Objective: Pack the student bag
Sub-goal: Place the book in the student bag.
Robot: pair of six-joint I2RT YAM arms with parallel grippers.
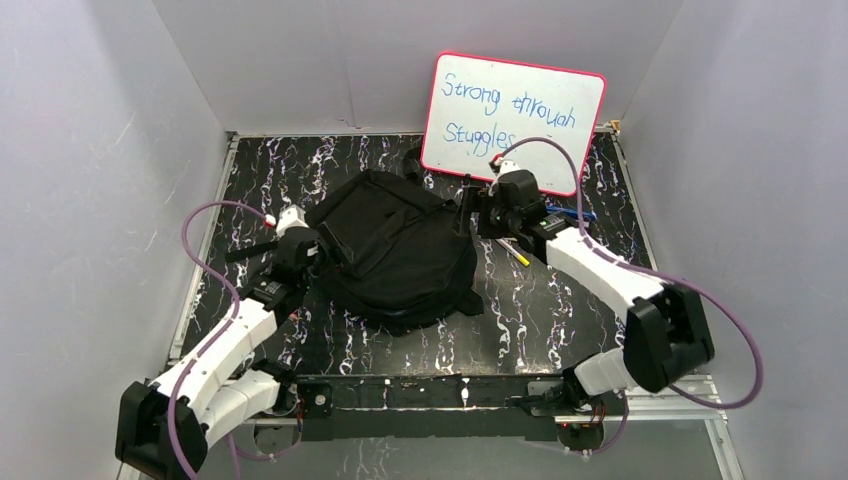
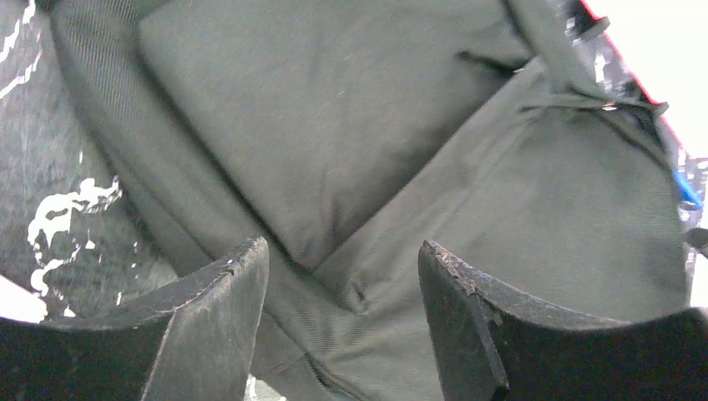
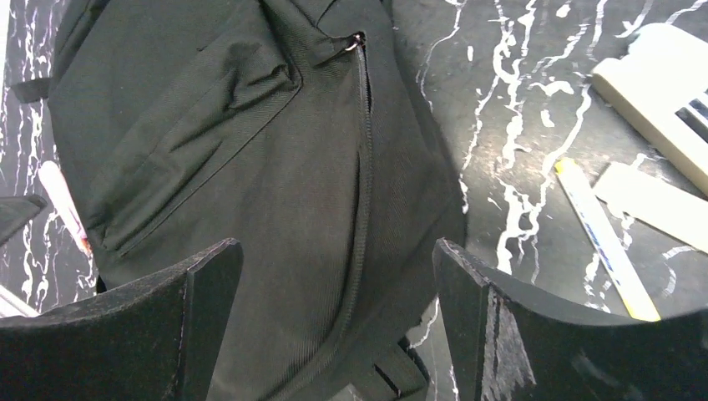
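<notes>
You have one student bag (image 1: 395, 250) lying mid worktop (image 1: 560, 310), long axis roughly far-left to near-right: left jaws at its left flank, nearer, right jaws at its right, left part open, right wide open, both empty.

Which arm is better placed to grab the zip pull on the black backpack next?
Right, likely. The right arm's fingers hang open over the backpack, with its zip pull just ahead. The left arm's fingers face pocket fabric, with no pull close by.
</notes>
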